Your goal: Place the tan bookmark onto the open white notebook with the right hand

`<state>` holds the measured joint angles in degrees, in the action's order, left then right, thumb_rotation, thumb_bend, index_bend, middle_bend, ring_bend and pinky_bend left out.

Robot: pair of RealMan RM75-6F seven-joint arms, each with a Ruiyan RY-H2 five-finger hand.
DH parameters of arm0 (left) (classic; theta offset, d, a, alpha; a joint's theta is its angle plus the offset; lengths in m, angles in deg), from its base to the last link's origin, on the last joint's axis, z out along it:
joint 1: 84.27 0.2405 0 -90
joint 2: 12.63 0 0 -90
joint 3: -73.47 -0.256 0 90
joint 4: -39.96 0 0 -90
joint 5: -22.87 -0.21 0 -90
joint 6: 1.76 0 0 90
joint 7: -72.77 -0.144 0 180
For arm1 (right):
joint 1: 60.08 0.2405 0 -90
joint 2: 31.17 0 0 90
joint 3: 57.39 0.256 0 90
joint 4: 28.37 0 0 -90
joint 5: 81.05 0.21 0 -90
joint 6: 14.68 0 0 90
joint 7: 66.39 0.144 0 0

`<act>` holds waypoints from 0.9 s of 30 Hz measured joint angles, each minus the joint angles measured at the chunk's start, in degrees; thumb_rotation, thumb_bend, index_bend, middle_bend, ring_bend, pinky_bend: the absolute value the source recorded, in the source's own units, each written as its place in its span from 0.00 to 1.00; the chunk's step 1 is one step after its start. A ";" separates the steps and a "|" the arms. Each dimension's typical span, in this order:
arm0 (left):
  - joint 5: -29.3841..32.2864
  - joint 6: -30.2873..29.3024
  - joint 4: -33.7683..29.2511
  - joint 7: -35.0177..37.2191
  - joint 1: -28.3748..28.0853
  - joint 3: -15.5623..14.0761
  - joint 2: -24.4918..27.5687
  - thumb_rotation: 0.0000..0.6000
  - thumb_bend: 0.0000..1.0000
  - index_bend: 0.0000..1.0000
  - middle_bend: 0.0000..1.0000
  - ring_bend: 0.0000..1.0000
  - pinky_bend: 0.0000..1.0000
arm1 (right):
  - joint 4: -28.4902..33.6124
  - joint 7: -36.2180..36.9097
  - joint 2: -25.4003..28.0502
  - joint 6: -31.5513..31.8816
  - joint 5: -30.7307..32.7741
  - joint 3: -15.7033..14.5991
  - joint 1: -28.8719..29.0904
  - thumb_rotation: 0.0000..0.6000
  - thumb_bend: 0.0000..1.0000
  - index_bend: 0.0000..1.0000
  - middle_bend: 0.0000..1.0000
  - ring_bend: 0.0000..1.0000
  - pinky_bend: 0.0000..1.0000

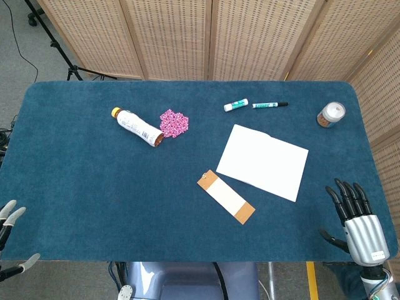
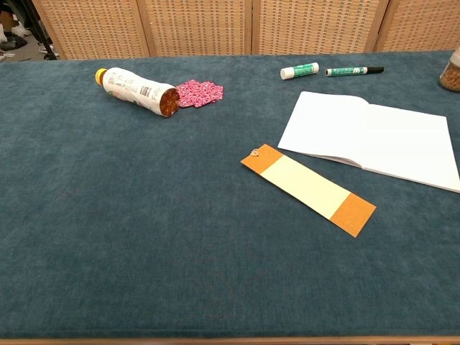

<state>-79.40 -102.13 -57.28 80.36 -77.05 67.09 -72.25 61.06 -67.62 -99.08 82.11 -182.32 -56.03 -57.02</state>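
Note:
The tan bookmark [image 1: 225,196] [image 2: 307,188], pale in the middle with orange ends, lies flat on the blue table just left of the open white notebook [image 1: 263,161] [image 2: 374,136]. The two are close but apart. My right hand [image 1: 354,219] hovers at the table's front right corner, fingers spread and empty, well to the right of the bookmark. My left hand [image 1: 9,240] shows only as a few fingertips at the front left edge, apart and holding nothing. Neither hand appears in the chest view.
A white bottle [image 1: 137,127] [image 2: 136,90] lies on its side at the back left beside a pink patterned piece [image 1: 174,122] [image 2: 199,93]. A glue stick [image 1: 235,105] [image 2: 299,70] and marker [image 1: 270,104] [image 2: 353,71] lie behind the notebook. A small jar [image 1: 330,114] stands back right.

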 measured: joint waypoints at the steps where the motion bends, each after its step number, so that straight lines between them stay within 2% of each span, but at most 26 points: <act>1: -0.16 -0.04 -0.01 0.02 0.02 -0.05 0.03 1.00 0.00 0.00 0.00 0.00 0.00 | 0.00 0.03 0.06 -0.27 0.00 -0.10 0.06 1.00 0.00 0.06 0.00 0.00 0.00; 8: -0.35 -0.34 0.09 0.75 0.08 -0.09 0.26 1.00 0.00 0.00 0.00 0.00 0.00 | 0.24 -0.09 0.45 -1.98 0.09 -0.72 0.47 1.00 0.01 0.06 0.00 0.00 0.00; 9: -0.32 -0.44 0.11 0.94 0.10 -0.07 0.30 1.00 0.00 0.00 0.00 0.00 0.00 | 0.28 -0.10 0.47 -2.18 0.05 -0.79 0.55 1.00 0.05 0.06 0.00 0.00 0.00; 14: -0.46 -0.88 0.29 2.05 0.17 -0.06 0.55 1.00 0.00 0.00 0.00 0.00 0.00 | 0.50 0.78 0.96 -3.84 -0.57 -1.45 1.33 1.00 0.53 0.07 0.03 0.00 0.00; 15: -0.48 -0.89 0.32 2.30 0.15 -0.07 0.63 1.00 0.00 0.00 0.00 0.00 0.00 | 0.67 1.22 1.23 -4.54 -0.65 -1.66 1.63 1.00 0.59 0.08 0.03 0.00 0.00; 19: -0.75 -0.97 0.55 3.49 0.01 -0.16 0.99 1.00 0.00 0.00 0.00 0.00 0.00 | 1.96 5.12 3.40 -10.15 -0.94 -2.66 4.29 1.00 0.92 0.13 0.09 0.00 0.00; 22: -0.51 -0.94 0.50 3.66 -0.09 0.02 1.05 1.00 0.00 0.00 0.00 0.00 0.00 | 3.01 8.24 5.53 -16.21 -1.13 -3.21 7.61 1.00 1.00 0.14 0.14 0.00 0.01; 27: 0.08 -0.08 0.12 3.13 -0.35 0.19 0.98 1.00 0.00 0.00 0.00 0.00 0.00 | 3.98 10.37 7.94 -27.40 -1.19 -3.58 14.09 1.00 1.00 0.15 0.16 0.02 0.05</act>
<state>-79.32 -102.21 -57.16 83.50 -77.41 67.28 -71.27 65.03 -57.24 -91.14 54.71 -183.51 -59.61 -42.93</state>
